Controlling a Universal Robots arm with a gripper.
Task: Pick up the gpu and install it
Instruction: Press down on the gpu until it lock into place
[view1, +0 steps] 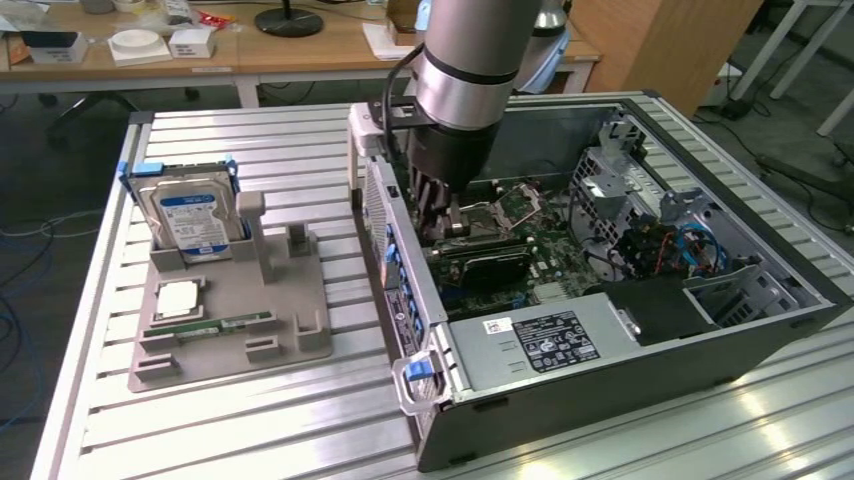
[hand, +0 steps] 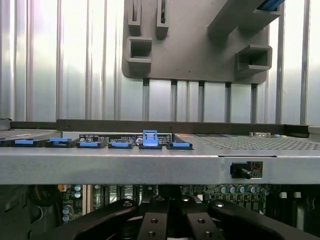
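– gpu (view1: 483, 258), where's it at?
– Inside the pc case (view1: 747, 330), low over the motherboard (view1: 550, 250), just behind the power supply (view1: 561, 340) at the near end.
– Claw?
– Gripper (view1: 451, 222) is straight down into the case, fingers clenched all the way, no gap btw them. Tips sit right at the card's top edge. Can't tell if they pinch it or just touch.
– Which way does the card point?
– Black cooler side shows. Long axis runs left-right across the board, one end toward the slotted rear wall w/ the blue latches (hand: 150, 137), on the exterior view's left. Other end points toward the drive bays on the exterior view's right. Whether it's seated in a slot, can't tell.
– Rest of the scene, near to far?
– Slatted metal table (view1: 267, 430) nearest. Grey holder (view1: 227, 345) lies left of the case, well apart from the claw. Square cpu chip (view1: 180, 298) lies flat on it, hard drive (view1: 194, 220) stands upright in its far bracket. Wooden desk (view1: 307, 55) w/ boxes at the far back.
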